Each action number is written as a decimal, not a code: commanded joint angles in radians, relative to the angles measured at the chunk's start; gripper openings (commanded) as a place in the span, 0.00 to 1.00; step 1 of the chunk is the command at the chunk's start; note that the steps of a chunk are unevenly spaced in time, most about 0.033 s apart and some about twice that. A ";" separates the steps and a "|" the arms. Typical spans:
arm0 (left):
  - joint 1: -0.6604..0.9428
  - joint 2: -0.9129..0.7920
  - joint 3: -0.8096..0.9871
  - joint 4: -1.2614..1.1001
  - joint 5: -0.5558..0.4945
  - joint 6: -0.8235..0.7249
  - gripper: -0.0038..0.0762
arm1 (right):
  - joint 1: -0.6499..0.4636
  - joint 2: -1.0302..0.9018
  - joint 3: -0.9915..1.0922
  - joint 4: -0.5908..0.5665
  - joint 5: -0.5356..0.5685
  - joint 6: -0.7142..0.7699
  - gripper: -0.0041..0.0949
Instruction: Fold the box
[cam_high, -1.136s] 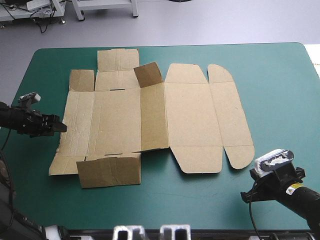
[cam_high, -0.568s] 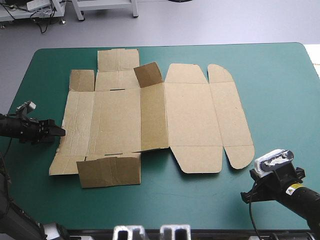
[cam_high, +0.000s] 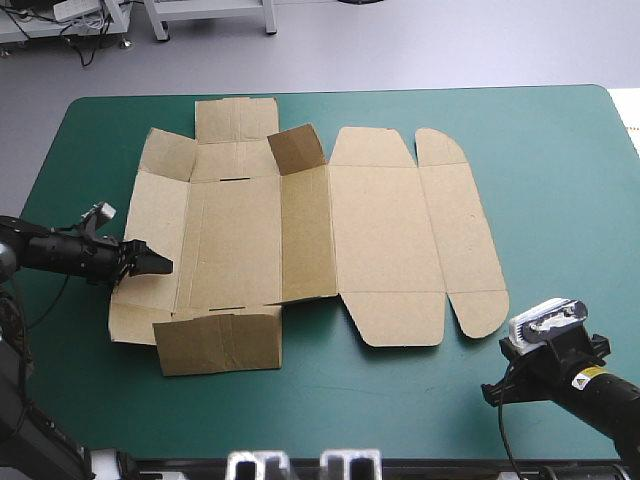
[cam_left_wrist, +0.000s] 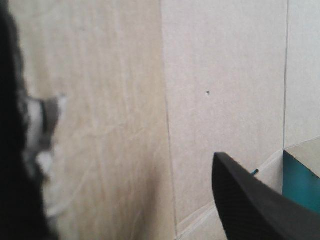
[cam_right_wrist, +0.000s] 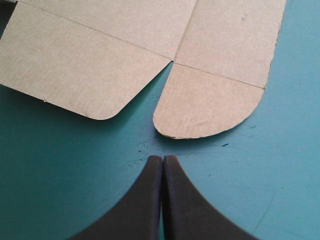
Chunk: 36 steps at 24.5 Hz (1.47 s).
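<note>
- one box (cam_high: 380, 230) is counted: a cut brown sheet, laid almost flat over the left and middle of the one table (cam_high: 560, 180).
- two grippers are counted. the left gripper (cam_high: 150, 264) is placed over the box's left panel; the right gripper (cam_right_wrist: 163, 162) is held over bare teal-green cover (cam_right_wrist: 60, 165) near the table's near right corner.
- two dark flaps are counted, one at the box's far side (cam_high: 297, 148) and one at its near side (cam_high: 220, 342).
- the whole sheet is shown by the high view alone.
- the left gripper's black fingers (cam_left_wrist: 250, 205) are seen spread wide apart only in the left wrist view. creased board fills the field ahead of them; whether the board is touched cannot be told.
- the right gripper's fingers are seen pressed together in one point only in the right wrist view. a rounded tab (cam_right_wrist: 205, 105) lies just ahead of them, parted from them by a strip of cover.
- a wide bare band is left along the table's right edge, and a narrower one along the near edge.
- the box's far flap (cam_high: 235, 118) is close to the far edge, and its left side is near the left edge.
</note>
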 joint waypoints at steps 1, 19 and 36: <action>-0.076 -0.003 0.016 0.059 0.070 -0.004 0.55 | 0.005 0.005 -0.031 0.021 -0.050 -0.012 0.02; -0.454 -0.277 -0.511 0.346 0.069 0.008 0.04 | 0.005 0.005 -0.054 0.105 -0.037 -0.049 0.02; -1.001 -0.323 -0.895 0.895 0.068 -0.138 0.06 | 0.005 0.006 -0.258 0.157 -0.117 -0.082 0.02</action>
